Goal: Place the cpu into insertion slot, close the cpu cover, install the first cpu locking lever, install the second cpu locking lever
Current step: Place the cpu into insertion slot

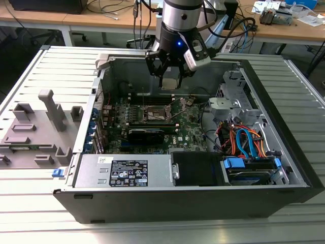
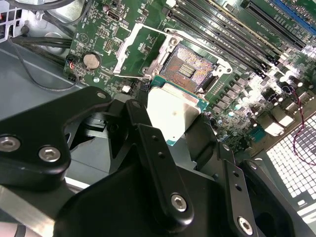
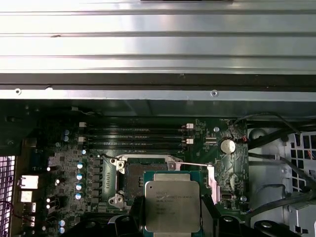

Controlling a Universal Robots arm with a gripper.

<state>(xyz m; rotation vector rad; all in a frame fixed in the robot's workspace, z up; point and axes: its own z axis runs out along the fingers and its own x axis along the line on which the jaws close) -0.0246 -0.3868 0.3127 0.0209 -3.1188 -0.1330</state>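
My gripper (image 1: 170, 80) is shut on the cpu (image 1: 170, 83), a flat square chip with a pale metal top, and hangs above the motherboard inside the open computer case (image 1: 284, 152). In both wrist views the cpu (image 2: 173, 111) (image 3: 172, 205) sits between the black fingers (image 2: 140, 123), held clear of the board. The insertion slot (image 2: 190, 69) (image 3: 139, 174) lies bare just beyond the chip, its contact field showing. The cpu cover (image 2: 140, 47) (image 1: 179, 107), a silvery frame with a window, is swung up and open beside the slot.
Black memory slots (image 3: 133, 136) run along the far side of the socket, and a coin battery (image 3: 227, 145) sits near the cover. A power supply (image 1: 127, 172) fills the case front. Orange and blue cables (image 1: 244, 142) crowd the exterior view's right. A grey fixture (image 1: 35, 129) stands outside.
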